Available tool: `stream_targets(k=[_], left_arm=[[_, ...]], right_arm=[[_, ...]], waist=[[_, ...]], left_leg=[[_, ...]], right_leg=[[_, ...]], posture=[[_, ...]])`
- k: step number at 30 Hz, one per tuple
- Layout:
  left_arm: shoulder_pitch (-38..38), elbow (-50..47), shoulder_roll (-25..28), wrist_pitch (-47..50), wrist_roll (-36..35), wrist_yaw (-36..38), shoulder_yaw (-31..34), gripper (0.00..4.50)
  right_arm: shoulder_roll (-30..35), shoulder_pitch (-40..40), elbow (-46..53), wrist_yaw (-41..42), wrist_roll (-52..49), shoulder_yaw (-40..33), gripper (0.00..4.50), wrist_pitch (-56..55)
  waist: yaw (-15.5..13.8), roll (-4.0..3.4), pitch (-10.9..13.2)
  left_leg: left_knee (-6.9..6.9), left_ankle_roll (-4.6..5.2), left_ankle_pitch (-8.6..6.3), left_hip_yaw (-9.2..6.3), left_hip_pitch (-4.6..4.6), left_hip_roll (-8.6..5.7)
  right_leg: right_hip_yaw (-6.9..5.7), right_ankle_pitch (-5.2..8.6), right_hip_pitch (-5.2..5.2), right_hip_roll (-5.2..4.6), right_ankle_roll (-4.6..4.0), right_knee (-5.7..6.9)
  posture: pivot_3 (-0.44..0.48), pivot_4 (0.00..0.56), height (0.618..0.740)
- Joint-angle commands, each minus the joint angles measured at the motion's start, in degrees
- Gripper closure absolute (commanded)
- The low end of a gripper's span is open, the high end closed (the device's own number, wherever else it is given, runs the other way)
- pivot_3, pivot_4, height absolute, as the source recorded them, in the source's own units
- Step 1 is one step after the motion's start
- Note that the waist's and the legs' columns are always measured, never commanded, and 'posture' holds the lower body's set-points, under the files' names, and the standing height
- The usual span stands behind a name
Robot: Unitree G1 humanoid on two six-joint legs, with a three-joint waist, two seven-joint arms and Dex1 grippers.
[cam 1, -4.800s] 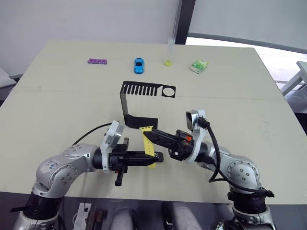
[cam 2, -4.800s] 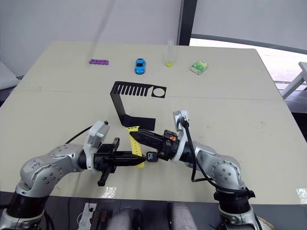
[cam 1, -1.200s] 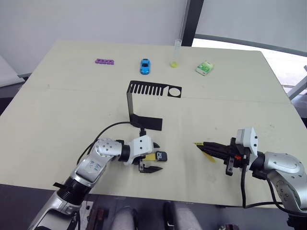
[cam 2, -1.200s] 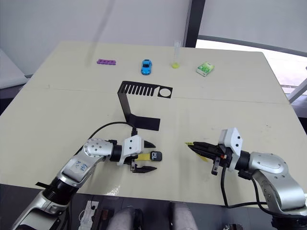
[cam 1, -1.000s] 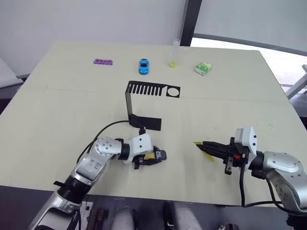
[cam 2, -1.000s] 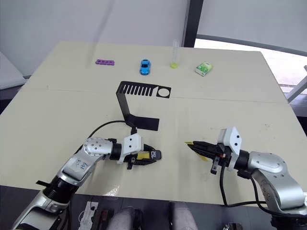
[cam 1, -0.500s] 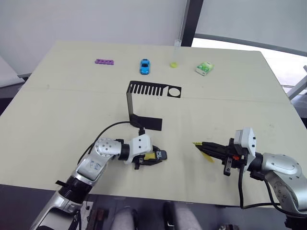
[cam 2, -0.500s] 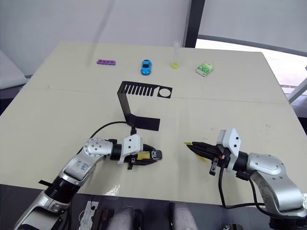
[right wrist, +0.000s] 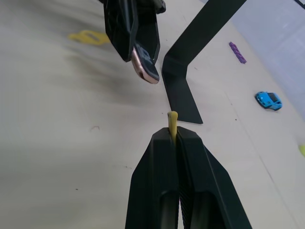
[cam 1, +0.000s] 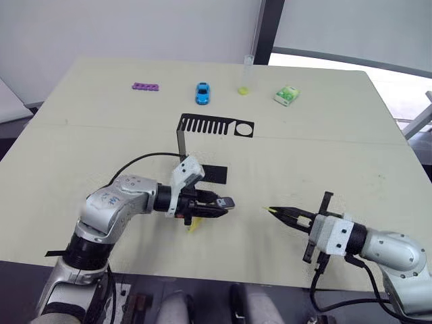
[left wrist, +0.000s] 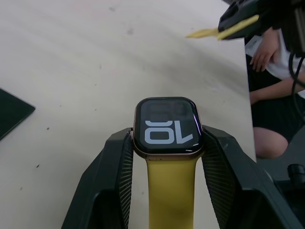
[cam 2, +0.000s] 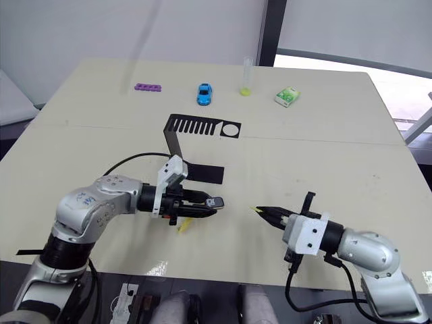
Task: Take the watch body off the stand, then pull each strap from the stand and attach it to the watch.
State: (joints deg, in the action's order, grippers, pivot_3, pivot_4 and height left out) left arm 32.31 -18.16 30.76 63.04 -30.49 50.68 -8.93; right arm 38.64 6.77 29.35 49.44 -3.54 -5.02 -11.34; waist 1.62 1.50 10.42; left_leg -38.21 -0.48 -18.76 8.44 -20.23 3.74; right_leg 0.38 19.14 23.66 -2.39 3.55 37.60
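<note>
Above beige table (cam 1: 324, 155), left tool (left wrist: 167, 143) pinches watch body (left wrist: 167, 125) reading "10"; right tool (right wrist: 173, 133) pinches yellow strap (right wrist: 172, 118).

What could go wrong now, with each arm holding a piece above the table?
The left gripper pinches the watch only by its edges, so it might twist or slip. The right gripper shows just a short tip of the second strap, so lining it up with the watch slot could easily miss.
</note>
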Motion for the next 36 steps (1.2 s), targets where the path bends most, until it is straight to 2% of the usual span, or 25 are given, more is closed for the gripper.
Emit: stream_targets(k=[1,14,36], left_arm=[[1.58,-1.28,-1.5,3.81,-3.41,-1.89,1.63,2.91],[2.2,0.6,-4.15,6.18,-6.29,-5.59,2.46,2.91],[2.3,1.51,-3.95,6.61,-9.33,-7.03,3.22,2.91]], right_arm=[[-0.9,0.22,3.2,-2.98,3.06,1.6,4.5,-2.23],[-1.45,-2.16,2.7,-5.82,6.55,5.98,4.5,-3.16],[-1.27,-4.64,-1.68,-7.1,8.41,7.16,4.5,-4.99]], waist=[[0.08,0.0,0.0],[-0.05,0.0,0.0],[0.02,0.0,0.0]], left_leg=[[0.0,-0.02,0.01,0.0,0.01,0.0],[-0.05,-0.08,0.04,-0.02,0.03,0.01],[-0.06,-0.1,0.05,-0.01,0.05,0.01]], right_leg=[[0.0,0.01,0.0,0.01,-0.01,0.03],[0.01,0.04,0.01,0.03,-0.08,0.1],[0.02,0.05,0.01,0.04,-0.08,0.14]], posture=[[0.0,0.15,0.74],[0.0,0.15,0.74],[0.0,0.15,0.74]])
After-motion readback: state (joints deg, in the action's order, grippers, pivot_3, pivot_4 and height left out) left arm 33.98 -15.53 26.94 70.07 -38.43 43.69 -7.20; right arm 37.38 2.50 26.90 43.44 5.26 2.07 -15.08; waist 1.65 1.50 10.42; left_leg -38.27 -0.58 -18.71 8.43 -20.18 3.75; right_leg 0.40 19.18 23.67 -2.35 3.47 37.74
